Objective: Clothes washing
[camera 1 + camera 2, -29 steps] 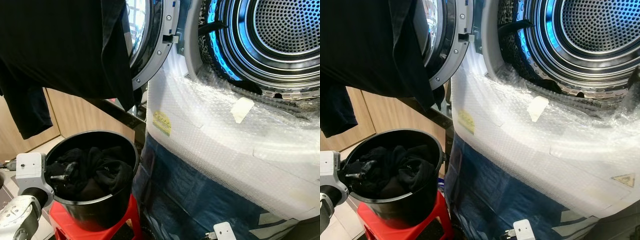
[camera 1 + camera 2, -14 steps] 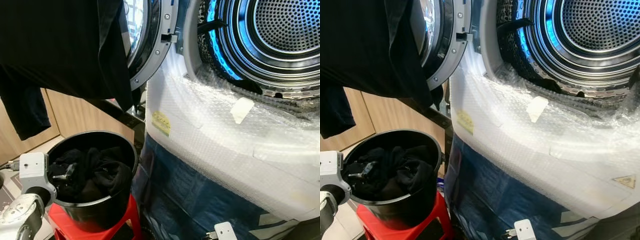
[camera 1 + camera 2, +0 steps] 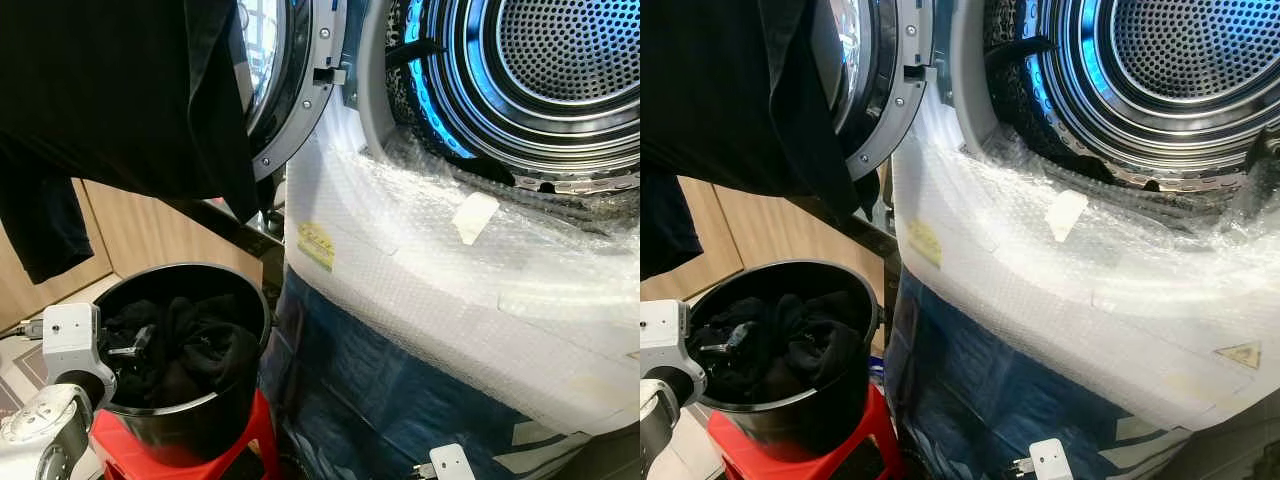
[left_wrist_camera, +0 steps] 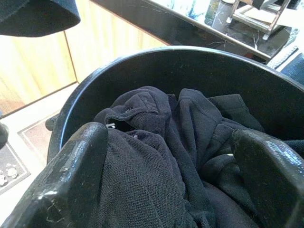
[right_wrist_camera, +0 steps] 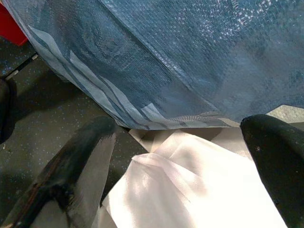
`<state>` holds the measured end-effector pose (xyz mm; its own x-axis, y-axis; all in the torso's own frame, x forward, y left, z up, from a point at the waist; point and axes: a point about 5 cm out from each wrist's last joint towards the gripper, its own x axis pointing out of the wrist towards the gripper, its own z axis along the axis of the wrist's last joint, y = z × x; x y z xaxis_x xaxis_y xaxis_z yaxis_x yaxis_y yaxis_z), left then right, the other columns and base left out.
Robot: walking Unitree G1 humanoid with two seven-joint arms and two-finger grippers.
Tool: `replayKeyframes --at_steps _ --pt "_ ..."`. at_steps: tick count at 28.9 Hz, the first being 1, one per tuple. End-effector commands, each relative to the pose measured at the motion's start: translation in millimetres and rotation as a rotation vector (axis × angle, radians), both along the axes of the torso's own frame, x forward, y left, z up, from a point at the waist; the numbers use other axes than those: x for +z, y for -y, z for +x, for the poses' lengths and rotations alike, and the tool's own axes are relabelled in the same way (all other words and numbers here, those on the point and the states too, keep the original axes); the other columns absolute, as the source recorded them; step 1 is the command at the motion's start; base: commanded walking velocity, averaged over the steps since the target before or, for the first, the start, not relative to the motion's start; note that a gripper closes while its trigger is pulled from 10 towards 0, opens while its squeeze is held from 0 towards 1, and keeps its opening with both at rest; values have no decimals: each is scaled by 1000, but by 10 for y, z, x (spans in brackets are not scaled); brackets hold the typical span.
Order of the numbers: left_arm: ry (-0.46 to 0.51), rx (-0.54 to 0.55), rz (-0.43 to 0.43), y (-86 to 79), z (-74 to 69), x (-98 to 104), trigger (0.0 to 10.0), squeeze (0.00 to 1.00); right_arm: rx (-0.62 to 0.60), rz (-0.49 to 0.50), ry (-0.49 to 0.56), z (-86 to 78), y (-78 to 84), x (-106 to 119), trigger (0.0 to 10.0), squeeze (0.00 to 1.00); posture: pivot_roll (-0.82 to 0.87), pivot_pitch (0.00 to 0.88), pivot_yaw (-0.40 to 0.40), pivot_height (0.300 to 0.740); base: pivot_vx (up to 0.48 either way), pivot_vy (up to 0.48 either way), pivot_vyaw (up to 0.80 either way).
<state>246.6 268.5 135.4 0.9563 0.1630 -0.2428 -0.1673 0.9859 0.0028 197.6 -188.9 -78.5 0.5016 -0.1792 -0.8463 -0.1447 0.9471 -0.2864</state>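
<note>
The left claw sits down inside the black bucket, its two black fingers spread wide on either side of the heap of dark clothes, pressing into the fabric without closing on anything. The clothes lie crumpled directly between and under those fingers, filling the bottom of the bucket, which stands on a red stool just beside the washing machine.

Up and to the right of that claw, the washing machine stands with its round door swung open, and the perforated steel drum glows blue around the rim. The front of the machine is wrapped in bubble wrap, with blue plastic film lower down. A black garment hangs above the bucket, draped in front of the open door.

The right claw hangs low near the floor at the foot of the machine, fingers held wide apart and holding nothing, with the blue film and a pale sheet just ahead of it.
</note>
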Motion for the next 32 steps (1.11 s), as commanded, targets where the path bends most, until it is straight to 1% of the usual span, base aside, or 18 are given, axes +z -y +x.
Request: replayKeyframes --at_steps 1,3,4,16,20,23,24,25,26,32 --pt "-2 5 4 8 18 -13 10000 1000 -12 -6 -11 -36 46 -13 10000 0 377 0 -81 740 0 0 0" --pt "-4 6 5 8 27 -14 10000 1000 -10 -6 -10 -28 44 -9 10000 0 379 0 -81 740 0 0 0" --pt "-6 9 13 5 33 -15 10000 0 -12 -6 -8 -23 41 -7 10000 0 380 0 -81 740 0 0 0" --pt "-20 39 -7 -8 15 -54 10000 0 0 -6 -12 -34 23 -15 10000 0 381 0 -76 740 0 0 0" --pt "-50 103 4 -72 -28 -77 10000 0 2 -10 -15 -46 29 -20 10000 0 384 0 -72 740 0 0 0" --pt "-50 153 16 -149 -57 -74 10000 0 4 -10 -17 -55 26 -26 10000 0 387 0 -70 740 0 0 0" --pt "-48 183 39 -205 -61 -62 10000 0 6 -10 -18 -56 19 -27 10000 0 391 0 -67 740 0 0 0" --pt "-48 183 39 -205 -61 -62 10000 0 6 -10 -18 -56 19 -27 10000 0 391 0 -67 740 0 0 0" --pt "-44 197 47 -240 -59 -49 10000 0 8 -9 -19 -59 16 -29 10000 0 389 0 -64 740 0 0 0" --pt "-41 207 45 -250 -56 -41 10000 0 7 -9 -19 -60 16 -29 10000 0 389 0 -64 740 0 0 0"
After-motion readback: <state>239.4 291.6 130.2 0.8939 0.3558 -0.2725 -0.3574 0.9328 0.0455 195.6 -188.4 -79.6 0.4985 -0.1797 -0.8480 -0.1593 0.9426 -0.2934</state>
